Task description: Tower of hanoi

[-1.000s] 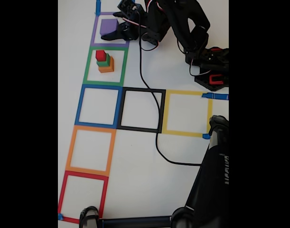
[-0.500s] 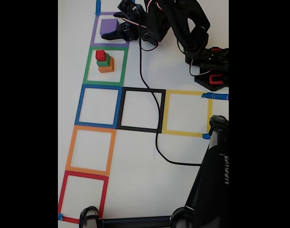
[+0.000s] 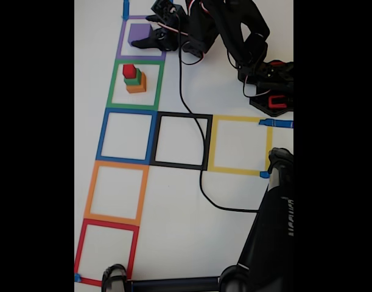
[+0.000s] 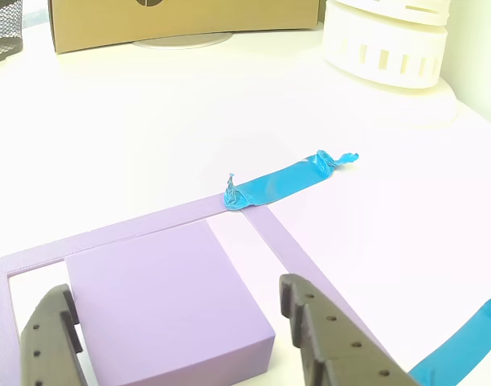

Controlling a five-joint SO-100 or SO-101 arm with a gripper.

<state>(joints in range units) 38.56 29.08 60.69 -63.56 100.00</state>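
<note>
In the other view the claw point(image 4: 185, 342) stands released, its two dark fingers point(image 4: 325, 338) spread on either side of the purple block point(image 4: 161, 301), one at each flank. A narrow gap shows on both sides, so nothing is clenched. The block lies flat between the fingers inside the purple tape square point(image 4: 189, 215), whose far corner lies just beyond the claw. A crumpled strip of blue tape point(image 4: 289, 181) runs outward from that corner. Farther past the claw stand a cardboard box point(image 4: 185, 20) and a white ringed holder point(image 4: 386, 40).

In the fixed view the claw point(image 3: 150, 38) reaches leftward from the black arm point(image 3: 228, 30), which folds back low over the counter point(image 3: 186, 201) to its base point(image 3: 271, 91) at the right. The purple block point(image 3: 139, 33) sits at the claw's tip, in the purple square point(image 3: 122, 42). Just below the claw, in the green square point(image 3: 136, 85), stands a stack: a red block point(image 3: 129, 70) on a green block point(image 3: 133, 78) on an orange block point(image 3: 136, 85). Farther down from the claw lie the blue point(image 3: 128, 136), black point(image 3: 182, 141), yellow point(image 3: 239, 145), orange point(image 3: 115, 191) and red point(image 3: 108, 250) squares. A black cable point(image 3: 201, 176) trails from the arm across the counter.
</note>
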